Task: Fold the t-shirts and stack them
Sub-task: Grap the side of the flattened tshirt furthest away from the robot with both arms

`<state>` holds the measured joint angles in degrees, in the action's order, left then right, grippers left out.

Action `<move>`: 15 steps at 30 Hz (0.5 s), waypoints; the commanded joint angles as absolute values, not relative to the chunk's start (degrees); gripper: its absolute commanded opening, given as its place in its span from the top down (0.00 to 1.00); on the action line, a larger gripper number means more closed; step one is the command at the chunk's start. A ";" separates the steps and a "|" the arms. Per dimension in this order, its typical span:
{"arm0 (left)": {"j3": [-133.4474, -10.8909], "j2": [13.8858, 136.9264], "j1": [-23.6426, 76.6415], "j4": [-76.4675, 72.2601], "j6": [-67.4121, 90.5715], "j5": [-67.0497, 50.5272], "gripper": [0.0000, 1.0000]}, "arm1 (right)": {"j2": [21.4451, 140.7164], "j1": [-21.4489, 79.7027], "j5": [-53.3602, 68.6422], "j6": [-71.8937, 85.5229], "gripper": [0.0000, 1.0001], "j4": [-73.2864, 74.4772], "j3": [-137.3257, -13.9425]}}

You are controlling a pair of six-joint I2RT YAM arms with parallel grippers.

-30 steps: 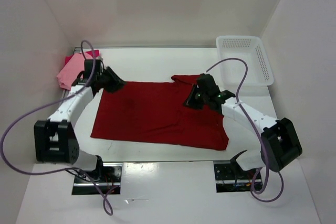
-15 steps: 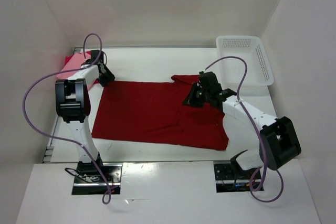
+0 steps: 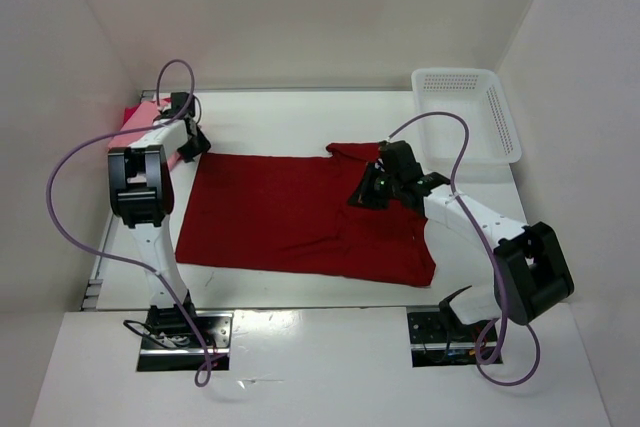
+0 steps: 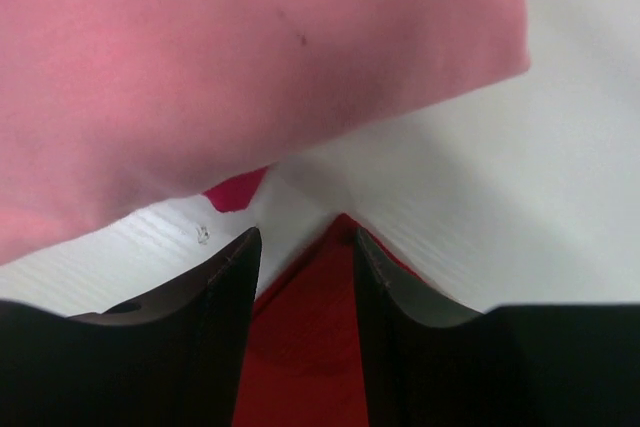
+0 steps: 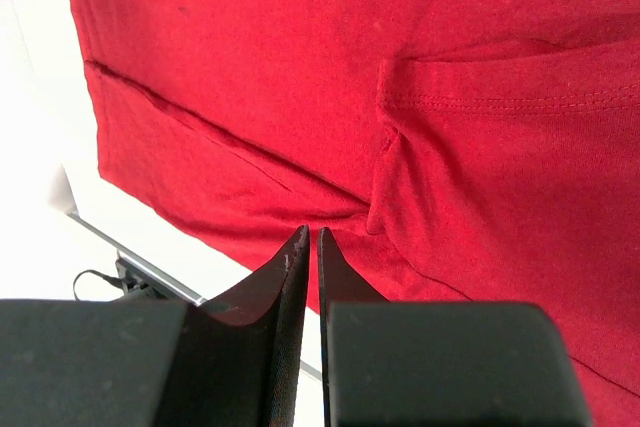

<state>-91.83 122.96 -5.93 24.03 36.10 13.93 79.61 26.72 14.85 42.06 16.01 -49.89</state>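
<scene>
The dark red t-shirt (image 3: 300, 217) lies spread flat mid-table, with a sleeve folded over near its right end (image 5: 500, 167). My left gripper (image 3: 195, 140) hovers at the shirt's far left corner, open; in the left wrist view that corner (image 4: 310, 347) lies between the parted fingers of the left gripper (image 4: 306, 237). Just beyond it sits the light pink t-shirt (image 4: 200, 67) (image 3: 148, 117), and a sliver of the magenta t-shirt (image 4: 237, 190) peeks from under it. Over the shirt's right half my right gripper (image 3: 362, 195) (image 5: 312, 232) is shut and holds nothing.
A white perforated basket (image 3: 465, 117) stands at the far right corner. White walls close in on the table (image 3: 300, 117) at the left, back and right. The arm bases and cables sit at the near edge.
The left arm has lowered and its gripper slid toward the red shirt's far left corner, with its jaws spreading wider. The right gripper has barely moved.
</scene>
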 commanded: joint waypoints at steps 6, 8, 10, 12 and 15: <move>-94.39 126.04 -5.54 22.42 33.13 11.52 0.48 | 79.80 26.37 15.38 40.69 0.89 12.92 -49.57; -93.87 126.04 -5.54 21.62 33.13 10.73 0.45 | 80.33 26.37 15.38 40.69 0.89 12.40 -49.57; -93.87 126.04 -5.54 21.09 33.66 9.93 0.45 | 80.86 26.37 15.38 40.69 0.89 12.39 -49.57; -93.87 126.04 -5.54 21.09 33.66 8.71 0.45 | 80.86 26.37 14.86 40.69 0.89 12.39 -49.57; -93.87 126.64 -5.01 20.57 33.66 8.17 0.54 | 80.86 26.37 14.33 40.69 0.89 12.39 -49.57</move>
<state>-93.30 124.44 -5.74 21.56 34.52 10.44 80.60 26.72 15.22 42.04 15.38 -49.80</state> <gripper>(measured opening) 0.487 0.107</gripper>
